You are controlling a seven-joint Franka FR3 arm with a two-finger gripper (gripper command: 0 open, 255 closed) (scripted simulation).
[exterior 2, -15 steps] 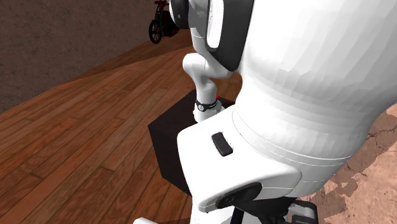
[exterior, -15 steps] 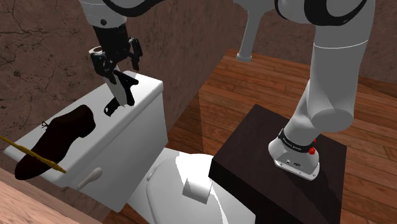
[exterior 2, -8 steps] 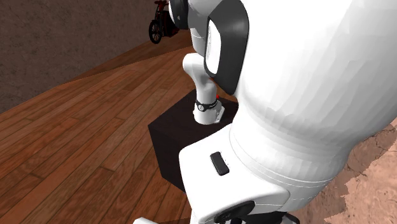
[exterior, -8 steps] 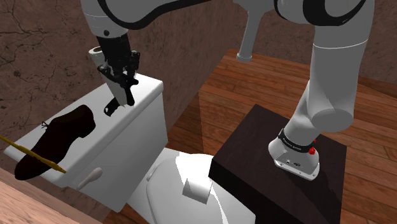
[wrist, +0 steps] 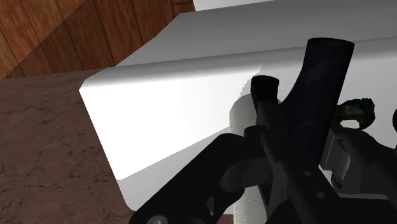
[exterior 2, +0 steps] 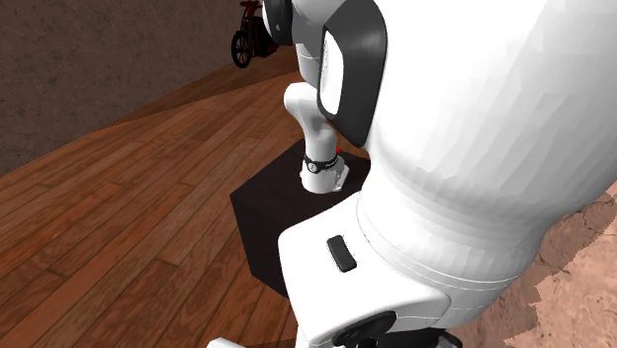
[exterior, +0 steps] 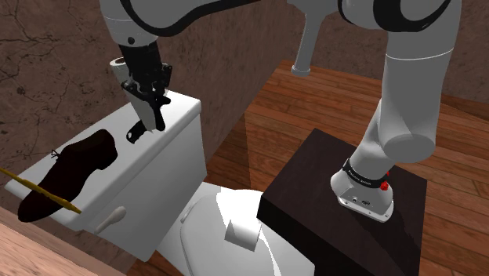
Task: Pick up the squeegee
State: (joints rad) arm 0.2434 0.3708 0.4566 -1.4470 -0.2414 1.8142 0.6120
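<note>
White Franka arm with dark joints (exterior: 411, 86): base at lower right of shoulder view, links rise past top edge, come back in at upper left. Wrist points down. All-black two-finger gripper (exterior: 150, 96) at upper left, fingers close together, clasping black squeegee (exterior: 146, 125) by handle. Second exterior view: arm's white link bulks across right side.

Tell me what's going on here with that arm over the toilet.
The white arm reaches from its dark stand over a white toilet tank lid. Its black claw is shut on the upper end of a black squeegee, which slants down so that its lower end looks to rest on the lid, not yet lifted. A dark brown shoe lies on the same lid, apart from the squeegee.
</note>
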